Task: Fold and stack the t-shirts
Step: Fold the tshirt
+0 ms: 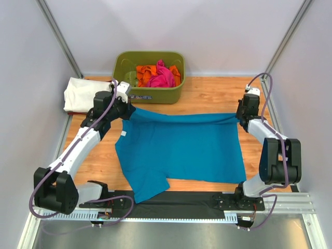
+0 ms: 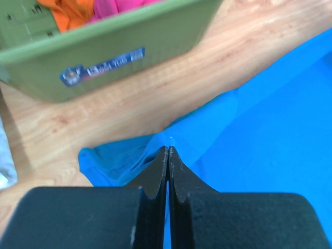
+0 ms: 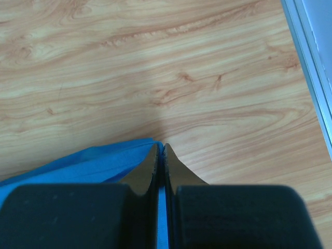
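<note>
A teal-blue t-shirt (image 1: pixel 181 148) lies spread on the wooden table, its far edge lifted and stretched between both grippers. My left gripper (image 1: pixel 126 110) is shut on its far left corner; the wrist view shows cloth (image 2: pixel 249 135) pinched between the closed fingertips (image 2: pixel 162 158). My right gripper (image 1: pixel 240 117) is shut on the far right corner, with blue cloth (image 3: pixel 88 161) in the closed jaws. A white t-shirt (image 1: pixel 83 94) lies folded at the far left. Pink (image 1: pixel 162 77) and orange (image 1: pixel 145 73) t-shirts sit in the tub.
An olive-green plastic tub (image 1: pixel 150 93) stands at the back centre, just beyond the left gripper, and shows in the left wrist view (image 2: pixel 104 57). A metal frame rail (image 3: pixel 311 67) runs along the right table edge. Grey walls enclose the table.
</note>
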Tool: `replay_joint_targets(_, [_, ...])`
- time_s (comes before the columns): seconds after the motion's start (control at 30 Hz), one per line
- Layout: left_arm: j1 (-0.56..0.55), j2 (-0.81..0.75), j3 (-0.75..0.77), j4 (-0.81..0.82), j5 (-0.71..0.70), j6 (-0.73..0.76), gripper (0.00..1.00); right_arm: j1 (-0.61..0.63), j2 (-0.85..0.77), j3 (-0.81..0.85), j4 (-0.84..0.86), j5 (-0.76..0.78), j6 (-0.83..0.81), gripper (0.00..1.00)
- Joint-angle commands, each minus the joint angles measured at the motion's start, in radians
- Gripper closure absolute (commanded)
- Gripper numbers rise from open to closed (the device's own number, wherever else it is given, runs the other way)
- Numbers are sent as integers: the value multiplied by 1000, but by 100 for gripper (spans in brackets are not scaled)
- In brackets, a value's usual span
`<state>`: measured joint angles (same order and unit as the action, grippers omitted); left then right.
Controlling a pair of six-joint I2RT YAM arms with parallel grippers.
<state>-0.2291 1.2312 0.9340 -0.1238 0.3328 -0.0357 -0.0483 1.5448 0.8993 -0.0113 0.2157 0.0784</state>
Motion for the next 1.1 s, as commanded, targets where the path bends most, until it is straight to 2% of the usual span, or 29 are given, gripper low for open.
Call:
replay_joint_targets(0.0, [-4, -45, -23, -22, 28, 30, 100, -4, -31, -14, 20, 20, 11, 100])
replay_joint_targets(0.43, [-9, -96, -95, -160, -24, 74, 100, -4, -9, -66, 20, 42, 24, 100])
replay_joint_targets(0.77, [-19, -127, -126, -180, -40, 69, 100, -5, 23, -105, 16, 45, 60, 100])
replay_joint_targets(1.07, [-49, -154, -152, -191, -109, 86, 100, -4, 29, -109, 16, 8, 47, 100])
